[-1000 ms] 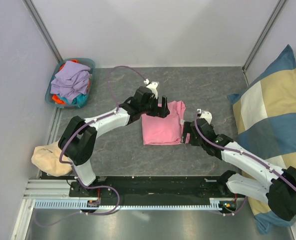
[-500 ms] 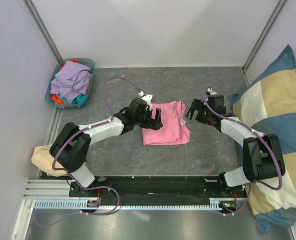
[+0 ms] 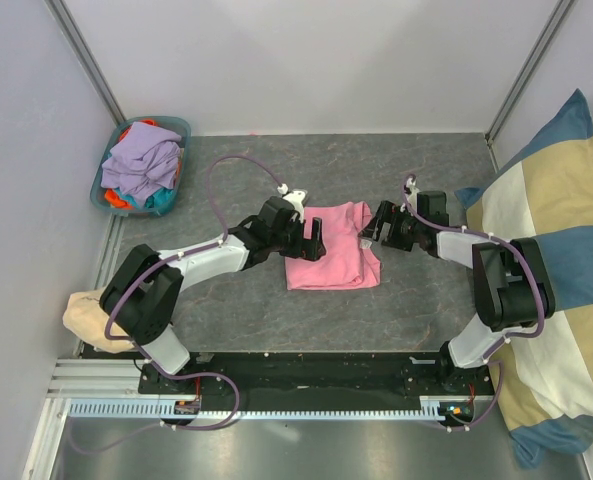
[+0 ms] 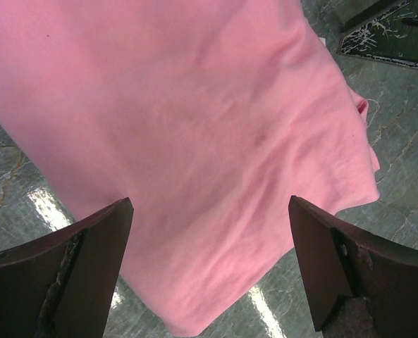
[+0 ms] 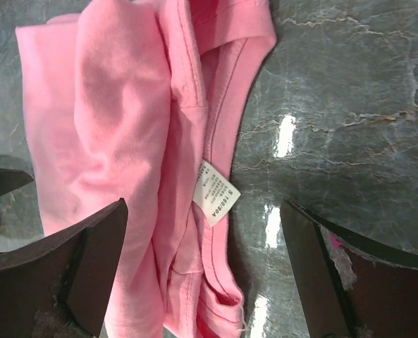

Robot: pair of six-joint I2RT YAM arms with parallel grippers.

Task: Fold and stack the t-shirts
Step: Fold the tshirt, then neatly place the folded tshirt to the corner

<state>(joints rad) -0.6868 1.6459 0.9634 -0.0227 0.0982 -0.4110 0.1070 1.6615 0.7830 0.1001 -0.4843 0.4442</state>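
Pink t-shirt [image 3: 328, 262] lies folded near the middle of the grey table [image 3: 426, 175]. It is a near-square bundle with no clear long axis, its neck edge turned toward the right arm. Only the top view takes in the basket [image 3: 184, 133] of lavender, teal and orange t-shirts [image 3: 141, 160] at the far left corner. Left gripper [image 3: 311, 247] and right gripper [image 3: 371, 228] flank the pink bundle, both spread wide, gripping nothing. Only the right wrist view shows print on the neck label [image 5: 216, 192].

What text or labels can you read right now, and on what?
"S 160/80A", as best it reads: white neck label on the pink t-shirt, right wrist view.
Finer print on that label: too small to read.
Top and left wrist views: no text.
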